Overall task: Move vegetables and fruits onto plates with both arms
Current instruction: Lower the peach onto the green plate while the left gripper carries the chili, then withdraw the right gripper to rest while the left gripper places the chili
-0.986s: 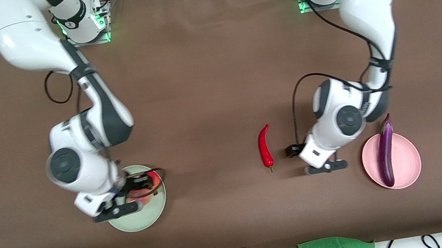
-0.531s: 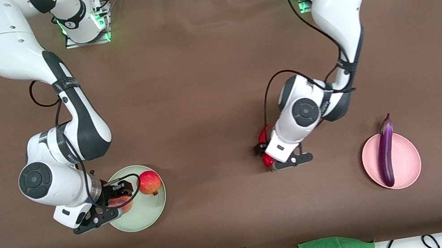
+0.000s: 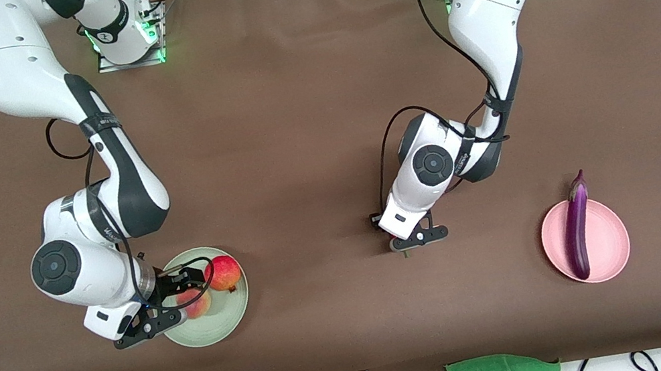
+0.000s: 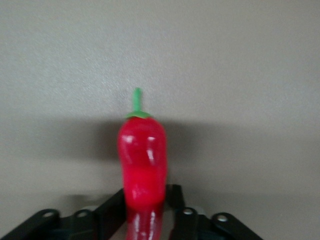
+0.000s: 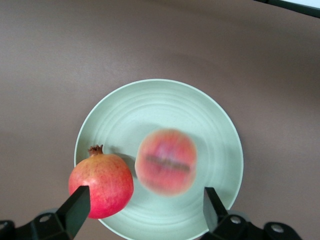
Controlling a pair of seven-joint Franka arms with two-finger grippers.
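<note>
Left gripper, wrist bent down, pinches the red chili pepper on brown table; right gripper hangs spread wide above peach on green plate.

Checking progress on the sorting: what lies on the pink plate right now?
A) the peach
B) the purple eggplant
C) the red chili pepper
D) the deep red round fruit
B: the front view shows the purple eggplant lying across the pink plate, with nothing else on it.
</note>
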